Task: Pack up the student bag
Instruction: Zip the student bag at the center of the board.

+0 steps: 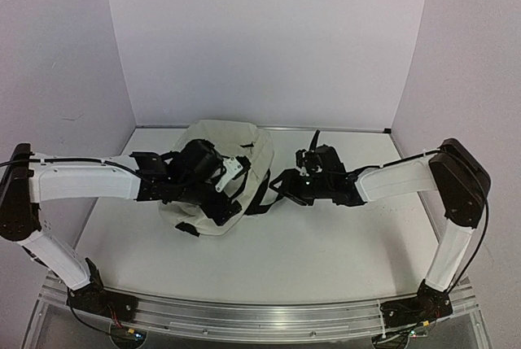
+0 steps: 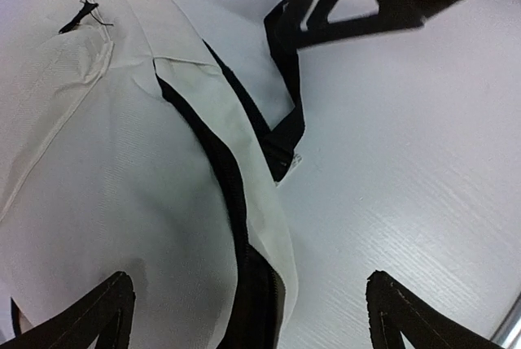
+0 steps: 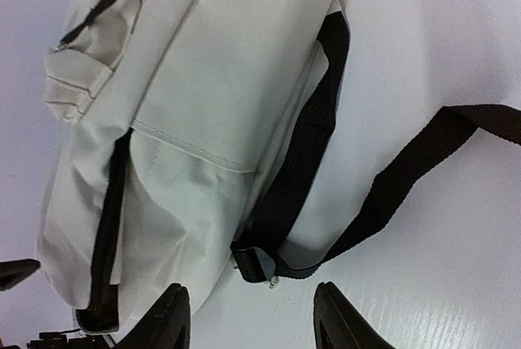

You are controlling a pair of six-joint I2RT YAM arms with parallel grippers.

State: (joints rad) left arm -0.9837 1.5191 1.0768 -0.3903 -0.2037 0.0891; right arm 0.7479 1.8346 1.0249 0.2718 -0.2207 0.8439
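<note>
white walls [image 1: 269, 40] box in a white table [image 1: 326, 243]. from overhead i see the student bag [image 1: 220, 133] slumped at about 11 o'clock of the table's middle, with both arms reaching in over it. my left claw [image 2: 248, 284] stands wide apart above the bag's black zip [image 2: 232, 194], clamping nothing. my right claw [image 3: 251, 292] is also apart and empty, at the bag's 3 o'clock side. the right wrist camera shows the zipped side pocket [image 3: 85, 32] and the black strap [image 3: 423, 154] trailing toward 3 o'clock over bare table. only the left wrist camera catches the right claw's fingers [image 2: 281, 28] at its 1 o'clock.
</note>
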